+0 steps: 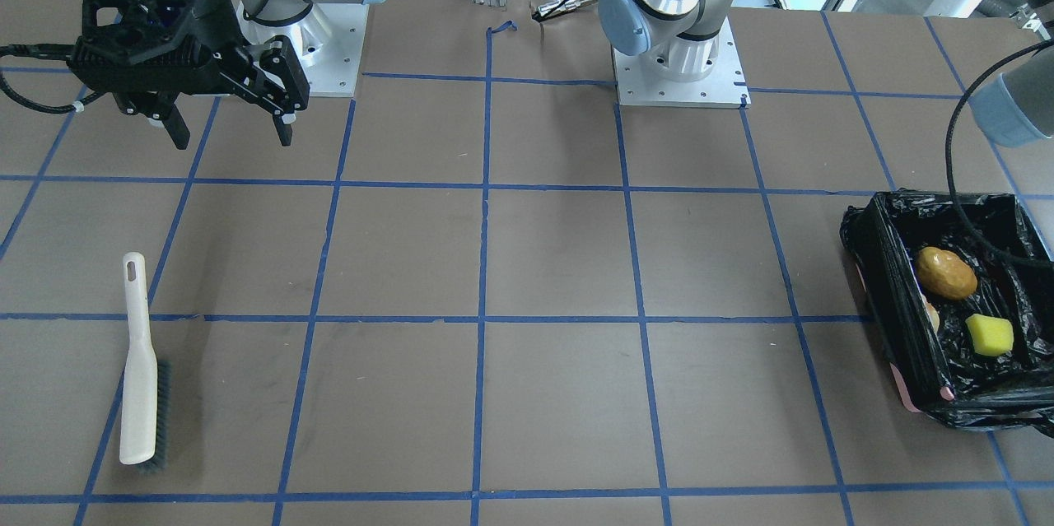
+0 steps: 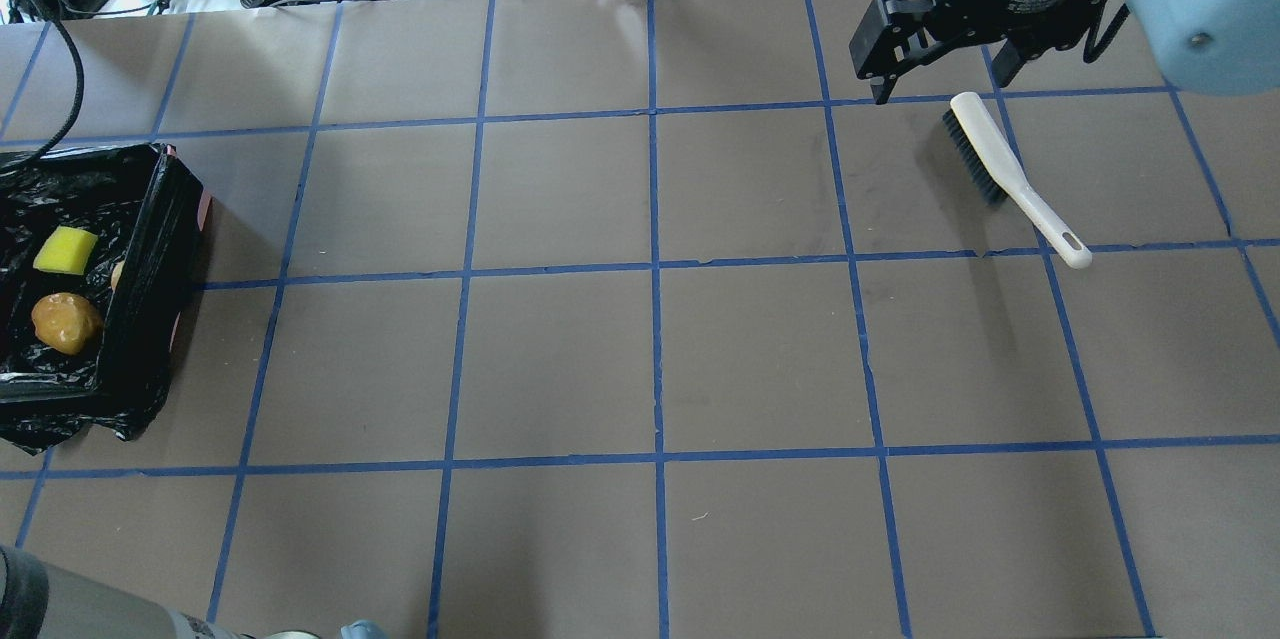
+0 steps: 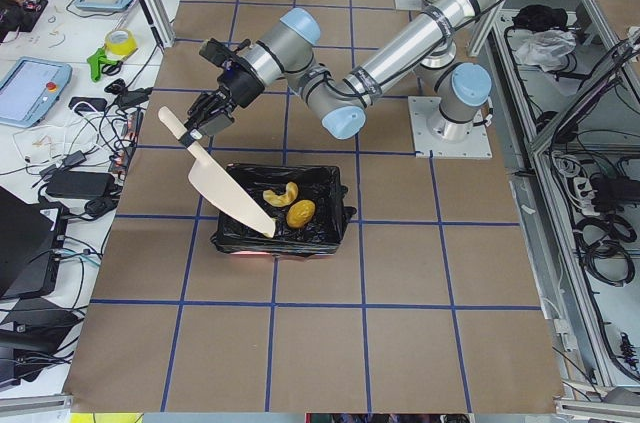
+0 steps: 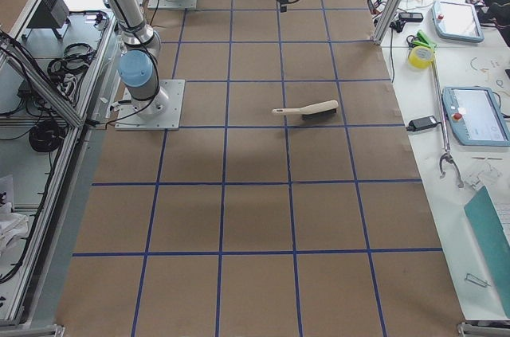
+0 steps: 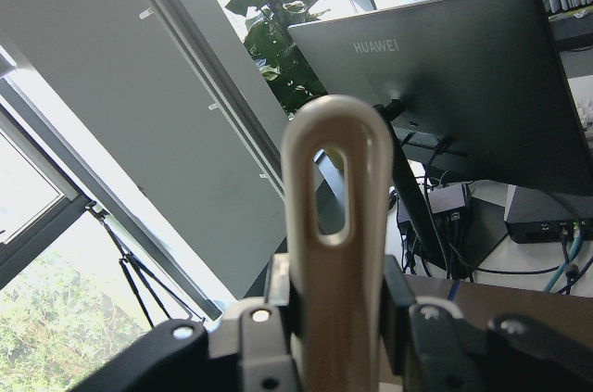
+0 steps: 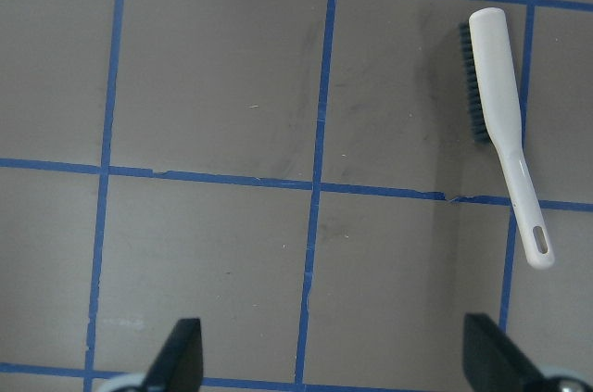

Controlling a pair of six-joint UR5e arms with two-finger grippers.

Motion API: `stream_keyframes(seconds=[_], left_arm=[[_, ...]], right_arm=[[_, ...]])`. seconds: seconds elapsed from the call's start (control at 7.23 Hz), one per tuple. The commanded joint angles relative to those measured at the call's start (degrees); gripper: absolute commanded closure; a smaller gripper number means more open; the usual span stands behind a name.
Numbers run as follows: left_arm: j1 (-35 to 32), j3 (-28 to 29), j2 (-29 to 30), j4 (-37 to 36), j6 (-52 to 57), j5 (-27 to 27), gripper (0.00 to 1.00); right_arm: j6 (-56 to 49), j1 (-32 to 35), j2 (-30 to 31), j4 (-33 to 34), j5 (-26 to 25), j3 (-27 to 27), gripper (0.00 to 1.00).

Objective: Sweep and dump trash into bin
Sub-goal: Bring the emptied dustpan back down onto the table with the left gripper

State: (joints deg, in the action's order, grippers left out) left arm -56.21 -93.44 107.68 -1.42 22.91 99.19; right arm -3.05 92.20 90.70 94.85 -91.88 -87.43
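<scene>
Brown table (image 2: 760,359), blue tape grid. We see the bin (image 1: 873,263) at the robot's left end, with the potato-like lump (image 1: 947,272), sponge piece (image 1: 989,334) and crescent slice (image 3: 281,195) all lying inside it. Left gripper (image 5: 335,327) pinches the beige dustpan (image 3: 232,195) by its handle, pan tilted lip-down over the bin. Right gripper (image 1: 230,131) hangs above the table, jaws spread wide, holding nothing. Brush (image 1: 138,382) lies flat on the table nearby, apart from it.

Brown table (image 1: 560,263) gridded with blue tape; HUAWEI monitor (image 5: 463,105) beside leafy plant (image 5: 278,40); yellow tape roll (image 3: 120,43) on white bench
</scene>
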Motion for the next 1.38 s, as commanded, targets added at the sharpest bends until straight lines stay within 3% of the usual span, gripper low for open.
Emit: stream_keyframes(seconds=[0.0,0.14,0.55,0.69,0.97,1.24], left_arm=[[-3.7,5.0,-2.7,21.7,-12.4,4.7,1.00],[-5.9,7.1,-4.1,31.3,-19.2,6.9,1.00],[-11.5,7.0,-3.9,44.5,-43.8,5.6,1.00],[-11.8,6.3,-2.9,46.0,-49.2,4.8,1.00],[-13.8,3.8,-1.9,50.4,-66.3,-0.5,1.00],[-15.9,3.4,0.3,53.9,-73.7,-7.9,1.00]], right_arm=[[0.0,0.0,0.0,-0.4,-0.3,-0.1,0.00],[0.0,0.0,0.0,-0.4,-0.3,-0.1,0.00],[0.1,0.0,0.0,-0.3,0.1,-0.1,0.00],[0.0,0.0,-0.1,-0.4,0.1,-0.1,0.00],[0.0,-0.2,-0.1,-0.6,0.0,-0.2,0.00],[0.0,-0.3,-0.1,-0.6,0.0,-0.2,0.00]])
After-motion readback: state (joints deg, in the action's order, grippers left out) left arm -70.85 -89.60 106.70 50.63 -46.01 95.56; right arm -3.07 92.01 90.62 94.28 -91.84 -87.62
